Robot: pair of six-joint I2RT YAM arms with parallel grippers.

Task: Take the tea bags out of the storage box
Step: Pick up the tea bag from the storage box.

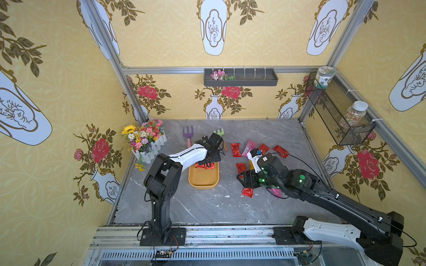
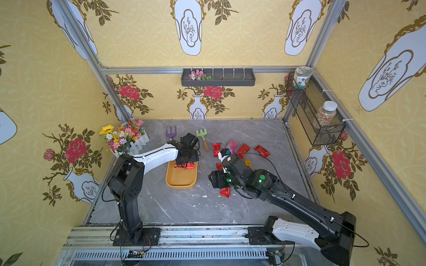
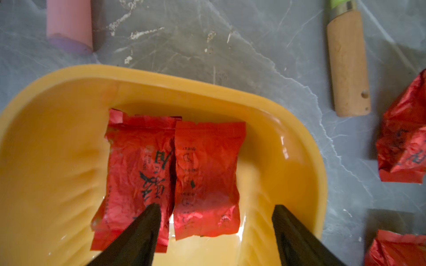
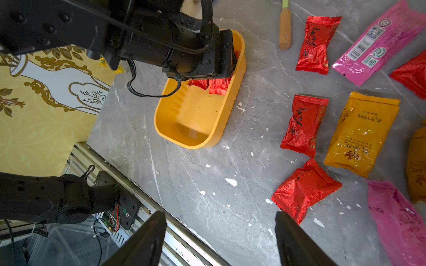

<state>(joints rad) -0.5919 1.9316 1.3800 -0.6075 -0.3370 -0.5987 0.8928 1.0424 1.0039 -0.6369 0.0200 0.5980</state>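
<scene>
My left gripper (image 3: 215,208) is wide, jaws astride one of two red bags (image 3: 205,172) in box (image 3: 207,92); touching, maybe. My right gripper (image 4: 220,217) is wide and empty above table (image 4: 207,184), near loose bags (image 4: 304,125).

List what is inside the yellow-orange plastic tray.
Two red foil sachets side by side at one end, otherwise bare. A jaw of the left gripper covers one corner; anything beneath is hidden.
</scene>
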